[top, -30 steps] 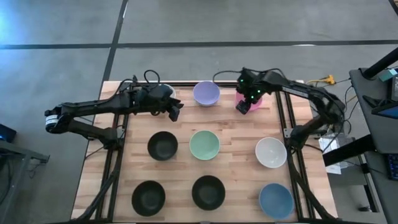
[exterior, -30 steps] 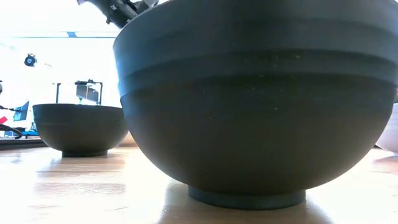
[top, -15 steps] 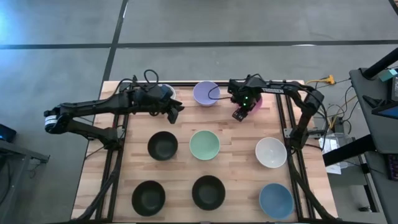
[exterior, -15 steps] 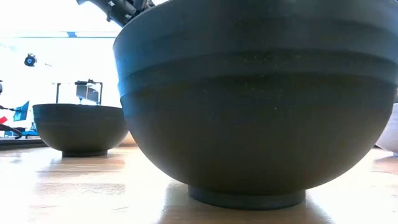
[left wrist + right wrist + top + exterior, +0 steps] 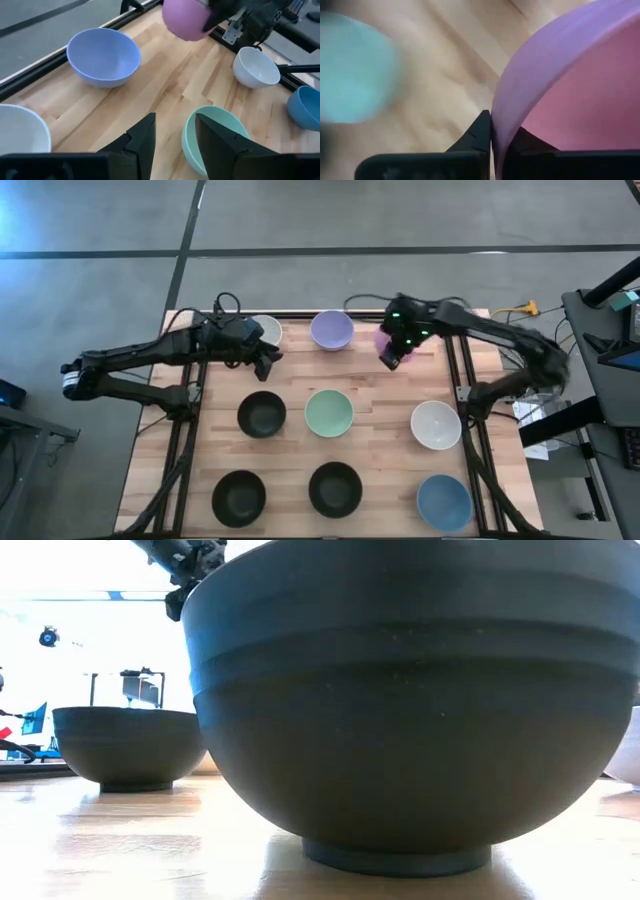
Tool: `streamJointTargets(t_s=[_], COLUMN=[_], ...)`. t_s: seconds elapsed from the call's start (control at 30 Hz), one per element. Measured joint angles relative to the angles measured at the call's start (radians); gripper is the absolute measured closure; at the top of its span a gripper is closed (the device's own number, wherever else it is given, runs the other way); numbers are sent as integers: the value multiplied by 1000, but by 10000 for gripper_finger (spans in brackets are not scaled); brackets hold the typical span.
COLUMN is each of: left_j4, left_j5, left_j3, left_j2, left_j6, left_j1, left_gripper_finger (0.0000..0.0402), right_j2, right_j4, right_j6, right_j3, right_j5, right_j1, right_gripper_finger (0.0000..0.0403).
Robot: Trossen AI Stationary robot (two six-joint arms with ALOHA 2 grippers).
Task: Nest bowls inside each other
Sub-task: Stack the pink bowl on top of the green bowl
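1. Nine bowls were on or above the wooden table point(image 5: 385, 395), laid out roughly in three rows of three.
2. Nearest row, from the high view: a black bowl point(image 5: 239, 497) at 7 o'clock, a second black bowl point(image 5: 335, 488) at 6 o'clock, and the blue bowl point(image 5: 443, 503) at 5 o'clock. From the low view, the middle black one filled most of the picture, with the middle row's black one standing farther off beside it.
3. Middle row: a third black bowl point(image 5: 262, 414) at 9 o'clock, the mint green bowl point(image 5: 328, 413) at table centre, and the white bowl point(image 5: 436, 426) at 3 o'clock. All stood upright and well apart.
4. Far row: the cream-white bowl point(image 5: 268, 329) at 11 o'clock, the lavender bowl point(image 5: 331, 330) at 12 o'clock, and the pink bowl point(image 5: 186, 19) at 1 o'clock.
5. Left gripper point(image 5: 266, 363) hung between the cream-white bowl and the third black bowl, its fingers point(image 5: 143, 140) parted with a narrow gap and nothing between them.
6. Right gripper point(image 5: 391, 357) was at 1 o'clock, fingers point(image 5: 481, 131) pinched on the pink bowl's rim, one inside and one outside. The left wrist view showed that bowl clear of the wood, near the lavender bowl.
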Motion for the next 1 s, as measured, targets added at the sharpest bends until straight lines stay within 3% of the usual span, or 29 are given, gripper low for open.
streamJointTargets(t_s=[0.13, 0.27, 0.33, 0.47, 0.63, 1.0], left_j4=[12, 19, 29, 37, 39, 34], left_j5=[-7, -11, -11, -11, -11, 17], left_j3=[-49, -96, -120, -149, -173, -199], left_j2=[-61, -110, -132, -166, -200, -251], left_j6=[-4, -50, -53, -53, -53, -52], left_j1=[0, 0, -1, -1, -1, -2], left_gripper_finger=[279, 279, 279, 279, 279, 279], right_j2=[-234, -363, -362, -279, -74, 491], right_j4=[433, 1027, 1173, 1038, 707, -74], right_j6=[125, 271, 262, 235, 22, -300], right_j3=[-140, -336, -379, -315, -32, 689], right_j5=[-153, -164, -153, 73, 301, 334], right_j1=[125, 316, 422, 617, 733, 738], right_gripper_finger=[394, 394, 394, 394, 394, 394])
